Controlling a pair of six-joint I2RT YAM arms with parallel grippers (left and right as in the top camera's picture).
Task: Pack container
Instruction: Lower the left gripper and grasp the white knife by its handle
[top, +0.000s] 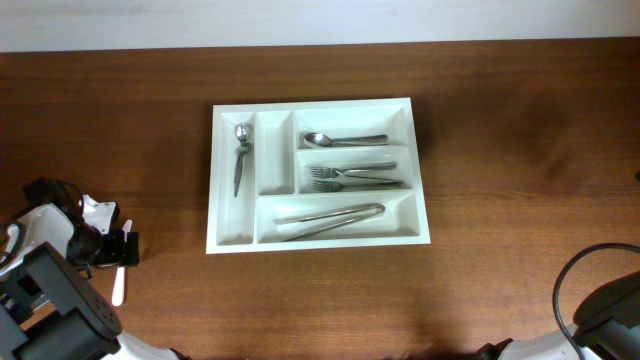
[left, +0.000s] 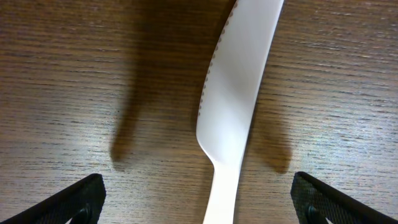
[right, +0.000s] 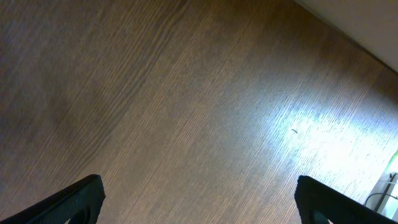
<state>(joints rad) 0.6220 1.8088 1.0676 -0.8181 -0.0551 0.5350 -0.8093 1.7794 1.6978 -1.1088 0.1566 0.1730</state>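
Hovering over the wooden table (top: 500, 200), the left gripper (left: 199, 194) has its fingers spread wide. A white plastic knife (left: 233, 93) lies flat between them (serrated edge leftward in the wrist view), touched by neither. The container (top: 310, 104) sits mid-table, well apart from it, with a spoon (top: 345, 140), forks (top: 355, 178) and tongs (top: 330, 218) in its long compartments. The right gripper (right: 199, 199) is likewise spread apart above bare wood.
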